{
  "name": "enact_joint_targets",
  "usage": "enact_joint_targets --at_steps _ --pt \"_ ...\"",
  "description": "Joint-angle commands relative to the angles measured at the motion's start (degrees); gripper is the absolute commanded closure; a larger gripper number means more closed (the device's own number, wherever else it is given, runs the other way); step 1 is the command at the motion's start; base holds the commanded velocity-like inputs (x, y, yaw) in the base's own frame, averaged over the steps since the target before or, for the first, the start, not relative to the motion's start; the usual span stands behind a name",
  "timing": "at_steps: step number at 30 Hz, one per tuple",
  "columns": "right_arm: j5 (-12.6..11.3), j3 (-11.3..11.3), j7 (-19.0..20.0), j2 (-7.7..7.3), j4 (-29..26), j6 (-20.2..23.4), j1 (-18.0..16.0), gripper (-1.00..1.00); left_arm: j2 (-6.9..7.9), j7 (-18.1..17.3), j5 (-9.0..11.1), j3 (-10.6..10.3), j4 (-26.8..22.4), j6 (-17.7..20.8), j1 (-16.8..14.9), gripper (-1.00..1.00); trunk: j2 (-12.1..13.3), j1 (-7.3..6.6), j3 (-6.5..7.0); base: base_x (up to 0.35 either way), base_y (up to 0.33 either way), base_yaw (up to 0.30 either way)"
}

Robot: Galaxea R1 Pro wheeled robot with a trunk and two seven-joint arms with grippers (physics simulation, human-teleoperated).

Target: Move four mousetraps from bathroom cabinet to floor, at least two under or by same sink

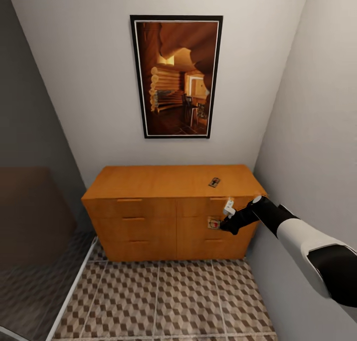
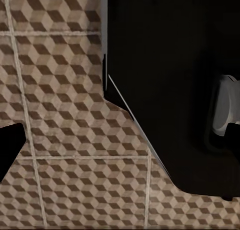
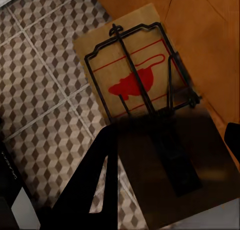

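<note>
My right gripper [image 1: 221, 226] is shut on one mousetrap [image 1: 213, 224] and holds it in the air in front of the cabinet's [image 1: 148, 182] right drawers. In the right wrist view this tan mousetrap [image 3: 132, 72], with black wire and a red mouse print, sticks out from between the dark fingers [image 3: 95, 180] of the right gripper [image 3: 165, 155], above the bathroom floor [image 3: 45, 79]. A second mousetrap [image 1: 214, 182] lies on the cabinet top near its right end. In the left wrist view a dark fingertip [image 2: 9, 149] shows over the floor tiles [image 2: 65, 140].
A framed picture [image 1: 176, 77] hangs on the wall above the cabinet. A grey wall [image 1: 317, 133] runs close along the right of my arm. A dark glass panel [image 1: 34, 222] stands at the left. Patterned tile floor [image 1: 158, 301] stretches in front of the cabinet. My own black body [image 2: 175, 79] blocks part of the left wrist view.
</note>
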Motion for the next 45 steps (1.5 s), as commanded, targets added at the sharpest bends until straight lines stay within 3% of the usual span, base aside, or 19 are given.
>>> enact_joint_targets --at_steps 1,7,11,15,17,21,26,27,29,31,34,36,39,42,45 --pt "0.18 -0.23 0.21 0.19 -0.13 0.58 0.40 1.00 0.00 -0.46 0.62 -0.20 0.06 -0.23 -0.03 -1.00 -0.11 0.01 -0.11 -0.169 0.000 0.000" --pt "0.20 -0.23 -0.20 2.00 -0.09 -2.96 4.96 1.00 -0.08 -0.46 0.71 -0.12 -0.40 -0.23 -0.10 -1.00 -0.11 0.01 -0.11 -0.057 0.000 0.000" --pt "0.16 -0.22 -3.81 2.89 0.91 -5.46 8.44 1.00 -0.08 -0.46 0.69 -0.12 -1.08 -0.23 -0.12 -1.00 -0.11 0.01 -0.11 -0.004 0.000 0.000" --pt "0.08 -0.27 -10.35 3.54 2.12 -10.31 14.53 1.00 -0.09 -0.46 0.66 -0.11 -1.36 -0.23 -0.35 -1.00 -0.11 0.01 -0.11 0.000 0.000 0.000" --pt "0.08 -0.33 -14.59 4.15 2.30 -15.00 21.06 1.00 -0.10 -0.46 0.66 -0.11 -1.45 -0.23 -0.65 -1.00 -0.11 0.01 -0.11 0.000 0.000 0.000" --pt "-0.24 -0.78 -19.32 4.34 2.34 -18.43 27.07 1.00 -0.18 -0.43 0.61 -0.11 -2.63 -0.23 -0.85 -1.00 -0.11 0.01 -0.11 0.000 0.000 0.000" --pt "-3.73 -5.22 -29.72 4.25 2.35 -24.04 34.16 1.00 -0.14 0.08 0.55 -0.07 -5.44 -0.23 -1.42 -1.00 -0.11 0.01 -0.11 0.000 0.000 0.000" --pt "-6.34 -7.72 -34.09 4.25 2.35 -27.18 37.35 1.00 -0.12 0.49 0.57 -0.01 -6.56 -0.19 -2.57 -1.00 -0.11 0.01 -0.11 0.000 0.000 0.000" --pt "-8.51 -9.48 -37.99 4.26 2.35 -30.65 40.14 1.00 -0.10 1.83 0.60 0.03 -7.51 -0.12 -4.15 -1.00 -0.11 0.01 -0.11 0.000 0.000 0.000" --pt "-10.47 -10.78 -42.20 4.22 2.37 -35.38 42.66 1.00 -0.12 5.67 0.68 0.08 -8.34 -0.08 -7.26 -1.00 -0.11 0.01 -0.11 0.000 0.000 0.000" --pt "-14.46 -12.24 -47.21 4.26 3.28 -41.86 46.09 1.00 -0.31 13.74 0.94 0.13 -10.62 0.08 -15.36 -1.00 -0.11 0.01 -0.11 0.000 0.000 0.000" --pt "-16.22 -12.51 -48.88 4.29 3.59 -44.82 47.38 1.00 -0.35 15.40 1.03 0.17 -13.17 0.58 -19.12 -1.00 -0.11 0.01 -0.11 0.000 0.000 0.000" --pt "-17.49 -12.70 -52.87 4.21 4.58 -48.82 48.27 1.00 -0.40 16.45 1.02 0.22 -18.59 4.75 -24.10 -1.00 -0.11 0.01 -0.11 0.000 0.000 0.000" --pt "-17.69 -12.70 -56.89 4.27 5.87 -50.71 48.45 1.00 -0.35 16.73 0.93 0.29 -24.33 12.82 -27.85 -1.00 -0.11 0.01 -0.11 0.000 0.000 0.000" --pt "-17.73 -12.69 -58.20 4.32 6.28 -52.42 48.65 1.00 -0.36 16.81 0.84 0.50 -28.39 20.46 -31.06 -1.00 -0.11 0.01 -0.11 0.000 0.000 0.000"
